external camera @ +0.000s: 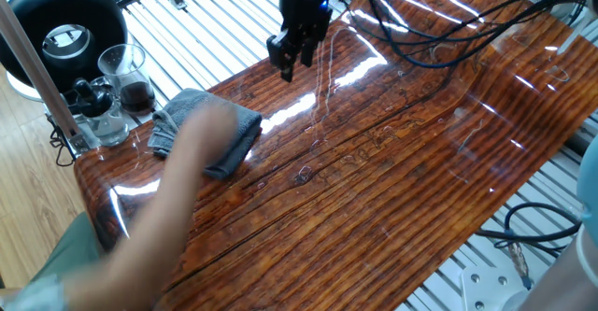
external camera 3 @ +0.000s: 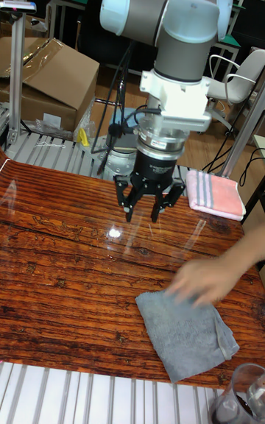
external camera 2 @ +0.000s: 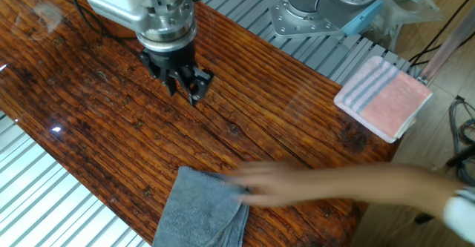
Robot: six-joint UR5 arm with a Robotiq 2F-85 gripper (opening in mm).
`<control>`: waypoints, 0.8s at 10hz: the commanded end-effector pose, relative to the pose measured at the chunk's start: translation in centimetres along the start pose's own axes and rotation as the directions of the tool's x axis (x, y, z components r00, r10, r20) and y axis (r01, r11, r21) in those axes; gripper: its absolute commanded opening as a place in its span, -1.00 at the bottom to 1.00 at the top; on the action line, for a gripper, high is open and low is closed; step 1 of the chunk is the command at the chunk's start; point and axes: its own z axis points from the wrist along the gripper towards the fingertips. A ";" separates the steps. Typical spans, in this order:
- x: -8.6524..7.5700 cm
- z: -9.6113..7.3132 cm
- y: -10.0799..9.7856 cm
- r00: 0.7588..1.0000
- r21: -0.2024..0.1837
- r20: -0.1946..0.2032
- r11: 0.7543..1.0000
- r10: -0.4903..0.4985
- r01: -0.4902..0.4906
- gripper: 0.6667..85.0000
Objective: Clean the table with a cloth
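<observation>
The blue-grey cloth (external camera: 239, 124) (external camera 2: 197, 211) (external camera 3: 184, 336) lies folded near one end of the glossy wood-grain table (external camera: 392, 190) (external camera 2: 89, 121) (external camera 3: 59, 262). A person's blurred hand (external camera: 192, 162) (external camera 2: 297, 184) (external camera 3: 210, 278) reaches across and covers part of it. My gripper (external camera: 290, 61) (external camera 2: 185, 90) (external camera 3: 149, 210) hangs open high above the tabletop, well away from the cloth, with nothing between its fingers.
A pink striped towel (external camera 2: 384, 97) (external camera 3: 216, 194) lies at the table's corner. Glass cups with dark liquid (external camera: 128, 76) and a black round device (external camera: 61, 21) stand just off the end near the cloth. Cables (external camera: 448, 31) drape over the far side.
</observation>
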 end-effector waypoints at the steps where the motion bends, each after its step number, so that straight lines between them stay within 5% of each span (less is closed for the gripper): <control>1: -1.0 1.1 1.0 0.998 0.004 0.022 0.998 -0.059 0.059 0.23; 8: -0.8 1.2 0.9 0.996 0.010 0.025 0.996 -0.084 0.083 0.21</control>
